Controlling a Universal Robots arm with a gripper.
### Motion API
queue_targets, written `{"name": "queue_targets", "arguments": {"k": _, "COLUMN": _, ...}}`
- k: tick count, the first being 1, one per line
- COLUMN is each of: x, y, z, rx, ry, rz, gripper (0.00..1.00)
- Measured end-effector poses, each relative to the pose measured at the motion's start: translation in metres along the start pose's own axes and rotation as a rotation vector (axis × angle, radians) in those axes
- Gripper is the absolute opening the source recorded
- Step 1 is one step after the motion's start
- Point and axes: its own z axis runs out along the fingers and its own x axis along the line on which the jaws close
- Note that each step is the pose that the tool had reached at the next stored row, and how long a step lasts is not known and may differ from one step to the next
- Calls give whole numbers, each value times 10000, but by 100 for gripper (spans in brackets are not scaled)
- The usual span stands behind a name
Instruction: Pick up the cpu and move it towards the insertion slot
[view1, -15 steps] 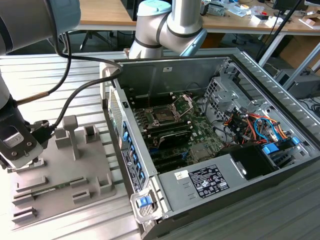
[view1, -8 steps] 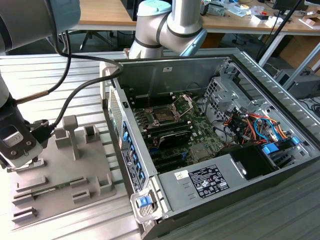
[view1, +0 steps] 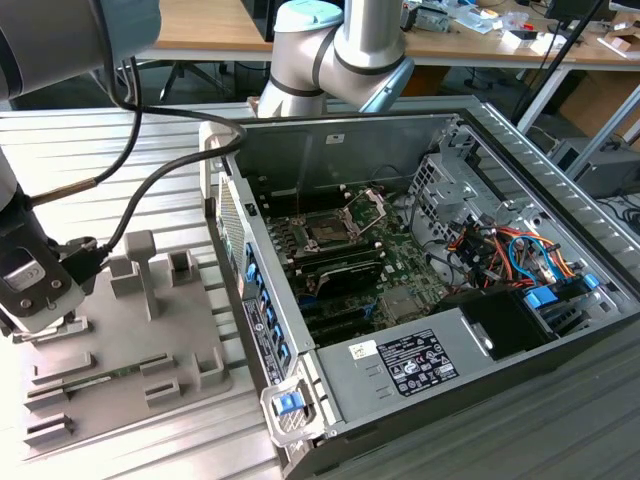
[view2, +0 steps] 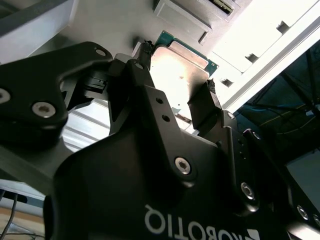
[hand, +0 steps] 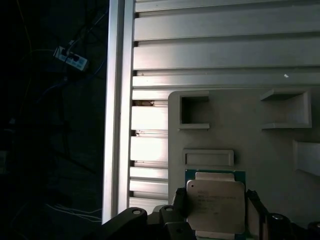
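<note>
Gripper (view1: 40, 318) low over a grey plastic tray (view1: 120, 320) on a ribbed metal table (view1: 60, 145), at the far left of the exterior view. In both wrist views its two black fingers (hand: 179, 204) press against opposite edges of the chip (hand: 216, 204), clenched on it. The chip's silvery lid faces the cameras, and a green border shows round the lid in the first wrist view. Whether the chip rests on the tray or hangs just above it cannot be told. It shows just beside a raised rectangular block (hand: 208, 157) of the tray, near the tray's edge. The socket (view1: 333, 230), a dark square in a silver frame, lies on the board inside an open computer case (view1: 300, 150) at the middle of the exterior view, well apart from chip and gripper. The arm's grey joint (view1: 330, 40) stands behind the case, and a black cable (view1: 165, 170) loops over the table towards the gripper.
</note>
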Motion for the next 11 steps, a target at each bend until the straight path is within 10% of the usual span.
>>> {"name": "queue_targets", "arguments": {"k": 11, "x": 0, "y": 2, "z": -41, "rx": 0, "ry": 0, "rz": 0, "gripper": 55}}
